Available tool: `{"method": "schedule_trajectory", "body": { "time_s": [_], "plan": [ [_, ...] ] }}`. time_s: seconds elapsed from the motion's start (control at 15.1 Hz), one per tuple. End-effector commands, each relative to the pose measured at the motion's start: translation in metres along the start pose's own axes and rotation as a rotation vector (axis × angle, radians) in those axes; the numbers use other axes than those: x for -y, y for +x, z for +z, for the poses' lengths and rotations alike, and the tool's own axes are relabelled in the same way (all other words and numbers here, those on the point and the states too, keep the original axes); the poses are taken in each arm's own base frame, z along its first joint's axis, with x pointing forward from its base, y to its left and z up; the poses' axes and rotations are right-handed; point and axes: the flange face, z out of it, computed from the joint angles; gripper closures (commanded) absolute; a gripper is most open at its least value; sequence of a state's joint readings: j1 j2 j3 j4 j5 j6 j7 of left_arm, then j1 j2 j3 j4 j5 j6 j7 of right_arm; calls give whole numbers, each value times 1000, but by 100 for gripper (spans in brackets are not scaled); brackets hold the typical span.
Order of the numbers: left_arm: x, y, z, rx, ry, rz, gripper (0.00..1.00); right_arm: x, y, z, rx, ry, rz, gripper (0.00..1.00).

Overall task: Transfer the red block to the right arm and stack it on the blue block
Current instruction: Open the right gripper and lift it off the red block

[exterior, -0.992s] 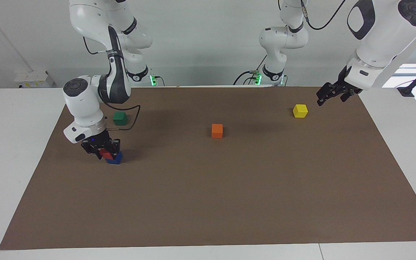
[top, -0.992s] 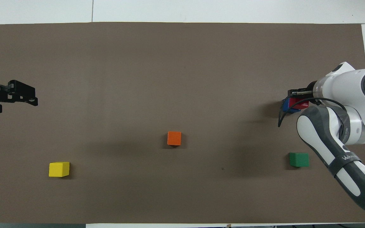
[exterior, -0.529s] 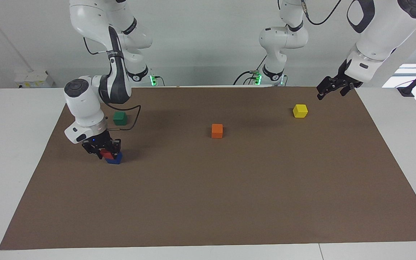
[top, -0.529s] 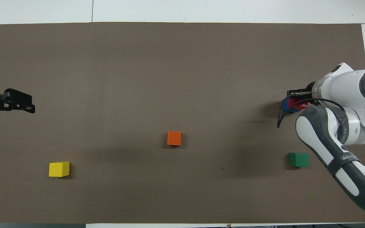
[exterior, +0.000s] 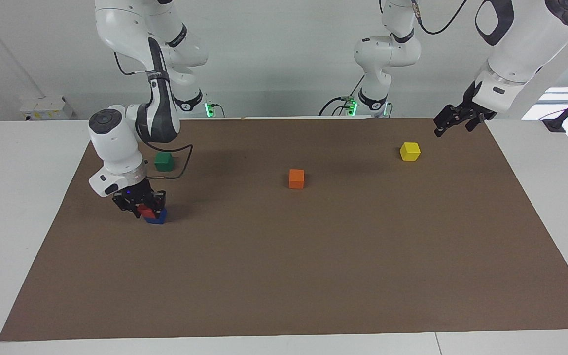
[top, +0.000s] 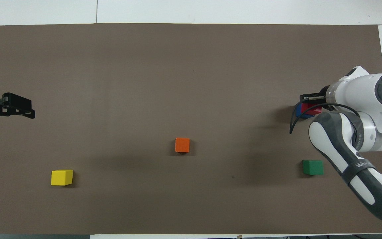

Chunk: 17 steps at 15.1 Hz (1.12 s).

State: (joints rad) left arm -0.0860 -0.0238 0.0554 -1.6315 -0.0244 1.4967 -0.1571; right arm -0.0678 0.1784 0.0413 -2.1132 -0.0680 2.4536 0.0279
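So the handover part looks done and dusted: the right gripper is down at the right arm's end of the brown mat, with the red block sitting on top of the blue block. From the facing view its fingers look to be on either side of the red block, but whether they're clamped or already slackened off, can't tell. The red cube seems a bit offset on the blue one rather than perfectly square. What's left, by the look of it, is letting go and lifting clear without nudging the stack. The left gripper waits up in the air over the mat's edge at the left arm's end, empty, fingers apart. The green block, orange block and yellow block sit untouched. Only writing anywhere is a logo on the right arm's dark band in the overhead view, too small to read properly.
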Motion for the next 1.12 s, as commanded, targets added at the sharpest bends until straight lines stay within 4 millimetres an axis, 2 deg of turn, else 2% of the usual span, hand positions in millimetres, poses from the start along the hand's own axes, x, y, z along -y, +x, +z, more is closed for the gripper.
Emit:
{"method": "schedule_trajectory", "body": {
  "time_s": [0.0, 0.07, 0.26, 0.4, 0.53, 0.73, 0.79, 1.06],
  "plan": [
    [4, -5, 1, -9, -8, -2, 0, 0, -2, 0, -13, 0, -16, 26],
    [4, -5, 1, -9, -8, -2, 0, 0, -2, 0, -11, 0, -16, 2],
    [1, -6, 2, -3, -4, 4, 0, 1, -1, -1, -10, 1, -18, 0],
    [7, -5, -1, -13, 11, 1, 0, 0, 0, -5, 1, -1, -19, 0],
    [4, -5, -1, -21, 51, 14, 0, -1, 7, -23, 24, -3, -16, 0],
    [2, -6, -2, -25, 58, 18, 0, -1, 17, -71, 62, -6, -12, 0],
    [2, -6, 0, -16, 61, 18, 0, 5, 19, -90, 77, 10, -9, 0],
    [5, -5, -1, -25, 55, 3, 0, 14, 16, -172, 143, 67, 8, 0]
  ]
}}
